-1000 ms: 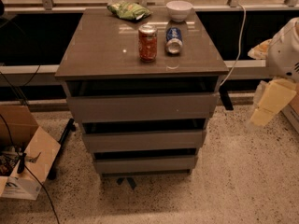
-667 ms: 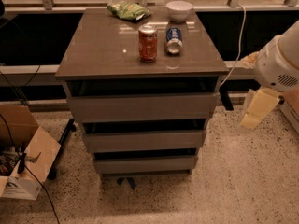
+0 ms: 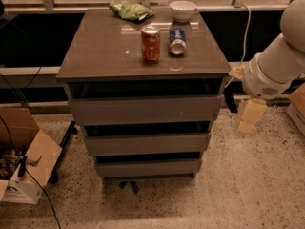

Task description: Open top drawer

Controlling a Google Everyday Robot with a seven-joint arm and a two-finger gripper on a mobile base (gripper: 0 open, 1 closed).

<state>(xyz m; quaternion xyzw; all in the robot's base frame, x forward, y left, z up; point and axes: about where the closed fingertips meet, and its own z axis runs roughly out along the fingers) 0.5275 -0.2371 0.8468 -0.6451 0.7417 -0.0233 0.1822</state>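
Note:
The top drawer (image 3: 145, 109) is the widest grey-brown front, just under the glossy tabletop (image 3: 105, 51), with a dark gap above it. It looks pushed in. Two narrower drawer fronts (image 3: 147, 143) sit below it. My gripper (image 3: 250, 118) hangs pale and cream-coloured from the white arm (image 3: 274, 68), to the right of the cabinet at the height of the top drawer front, a short way off its right end and not touching it.
On the tabletop stand a red can (image 3: 150, 44), a blue can on its side (image 3: 177, 40), a white bowl (image 3: 182, 10) and a green bag (image 3: 130, 10). A black part (image 3: 230, 101) sticks out at the cabinet's right side. An open cardboard box (image 3: 24, 161) lies on the floor at left.
My arm and gripper have moved left, toward the right side of the cabinet. The drawers have not moved.

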